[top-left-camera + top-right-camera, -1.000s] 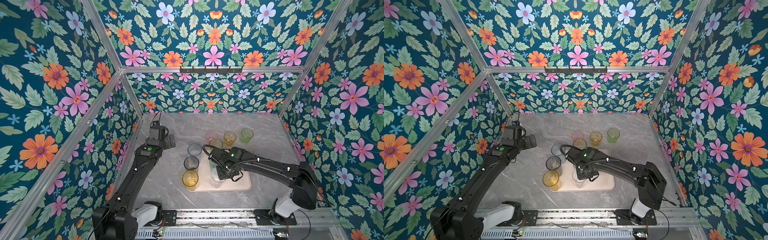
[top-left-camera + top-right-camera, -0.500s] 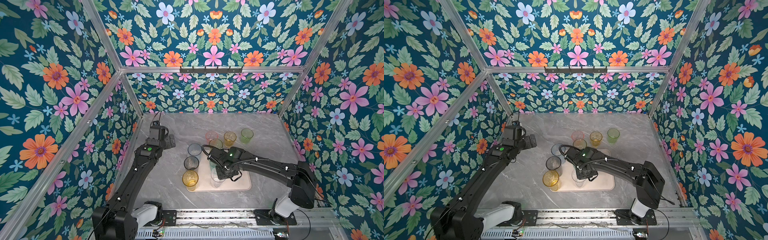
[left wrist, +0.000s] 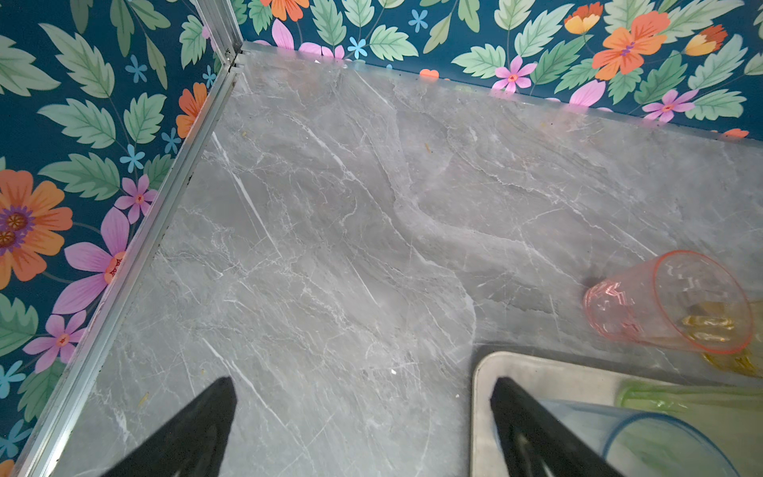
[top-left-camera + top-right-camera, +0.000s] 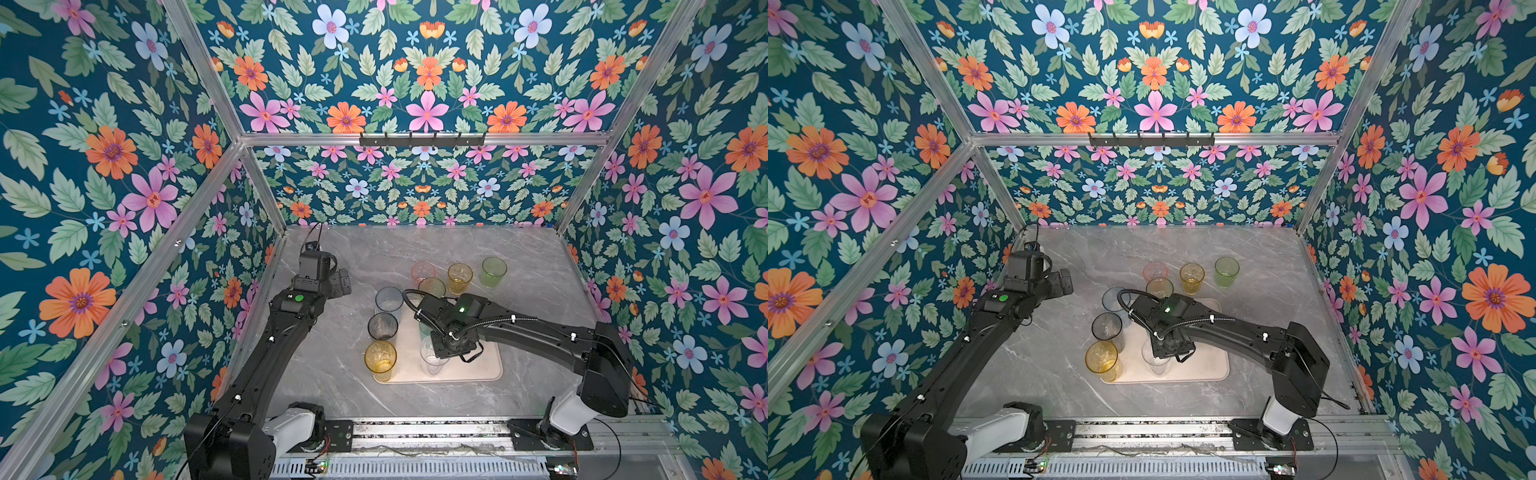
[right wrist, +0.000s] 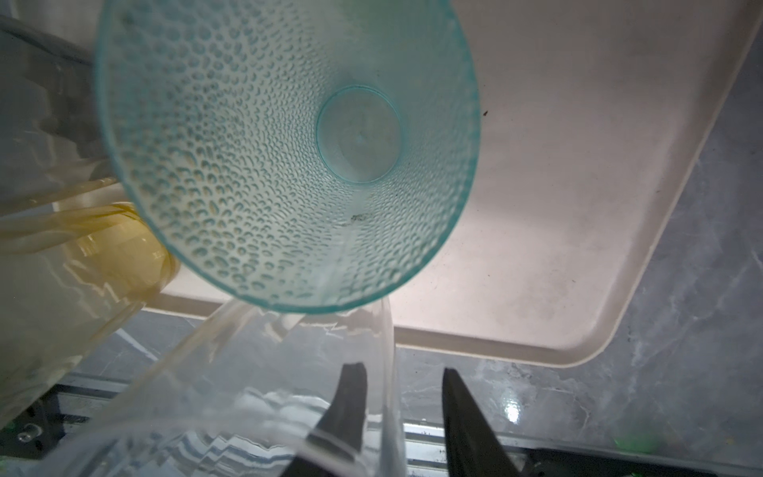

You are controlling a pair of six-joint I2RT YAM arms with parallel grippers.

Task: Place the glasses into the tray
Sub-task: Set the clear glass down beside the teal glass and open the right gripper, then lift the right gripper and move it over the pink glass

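Right gripper (image 5: pixel 401 370) parted astride clear glass (image 5: pixel 247 392) wall, masking teal glass (image 5: pixel 268 165) from above; left gripper (image 3: pixel 363 380) spread

Presenting two matte-blk arms, boxy links: L arm (image 4: pixel 266 357), R arm (image 4: pixel 540 332). Sitting on white base housings (image 4: pixel 291 428). Glowing green LED (image 4: pixel 298 297) on each forearm. Carrying ribbed blk cable (image 4: pixel 486 322) along R arm w/ white ties (image 4: pixel 513 318).

Both top views are bright, evenly lit and sharp, with only soft shadows on the marble surface (image 4: pixel 519 266). In the right wrist view the clear tumbler (image 5: pixel 206 392) nearest the lens is blurred, and glare glints off the surface. The left wrist view stretches the pink tumbler (image 3: pixel 660 301) near its edge.
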